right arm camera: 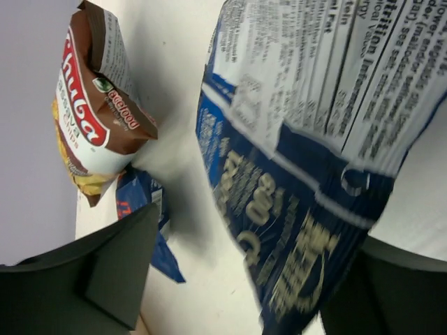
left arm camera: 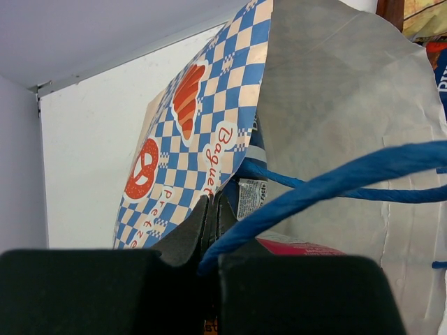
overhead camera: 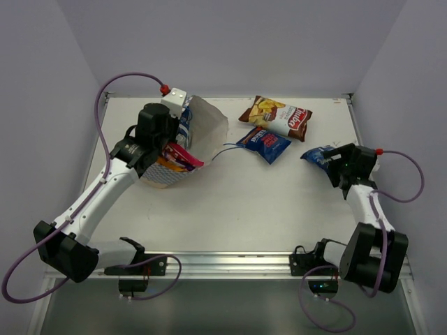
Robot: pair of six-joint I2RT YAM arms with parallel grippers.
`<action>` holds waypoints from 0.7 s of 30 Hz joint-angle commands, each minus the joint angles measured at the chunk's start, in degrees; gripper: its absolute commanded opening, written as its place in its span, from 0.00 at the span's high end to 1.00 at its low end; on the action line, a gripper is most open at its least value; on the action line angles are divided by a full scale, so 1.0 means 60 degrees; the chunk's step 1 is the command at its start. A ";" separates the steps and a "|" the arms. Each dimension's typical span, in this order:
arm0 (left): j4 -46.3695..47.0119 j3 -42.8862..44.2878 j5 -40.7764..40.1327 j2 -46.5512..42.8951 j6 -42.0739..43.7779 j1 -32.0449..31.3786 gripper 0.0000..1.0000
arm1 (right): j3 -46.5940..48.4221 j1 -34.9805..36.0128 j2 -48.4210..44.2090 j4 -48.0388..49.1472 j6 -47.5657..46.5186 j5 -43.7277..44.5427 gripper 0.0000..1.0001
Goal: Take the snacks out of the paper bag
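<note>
The paper bag (overhead camera: pixel 202 125) stands upright on the left of the table, its mouth facing up. Inside it show a red-pink packet (overhead camera: pixel 183 158) and an orange one (overhead camera: pixel 166 167). My left gripper (overhead camera: pixel 173 142) is shut on the bag's checkered rim (left arm camera: pixel 209 132), and a blue string handle (left arm camera: pixel 335 183) crosses just in front of the fingers. A brown-and-white packet (overhead camera: pixel 279 117) and a blue packet (overhead camera: pixel 264 144) lie on the table. My right gripper (overhead camera: pixel 334 162) stands open at the right, with a blurred blue-and-white packet (right arm camera: pixel 307 181) leaning against its right finger.
White walls close in the table at the back and on both sides. A metal rail (overhead camera: pixel 223 264) runs along the near edge between the arm bases. Purple cables (overhead camera: pixel 408 174) loop beside each arm.
</note>
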 commanded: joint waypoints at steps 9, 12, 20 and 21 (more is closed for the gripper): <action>0.0068 -0.0027 0.0354 -0.0224 -0.0036 0.0062 1.00 | 0.1306 0.0478 -0.4023 -0.3574 -0.0866 0.1410 0.01; -0.0049 0.0134 0.0354 -0.0238 -0.0051 0.0062 1.00 | 0.2051 0.1951 -0.4067 -0.3370 -0.1334 0.1260 0.01; -0.0107 0.0325 0.0412 -0.0370 -0.0168 0.0062 1.00 | 0.4440 0.7361 -0.2079 -0.2009 -0.1643 0.2551 0.01; -0.0122 0.0368 0.0456 -0.0370 -0.0212 0.0062 1.00 | 0.5023 0.8032 -0.1248 -0.1761 -0.1599 0.2551 0.01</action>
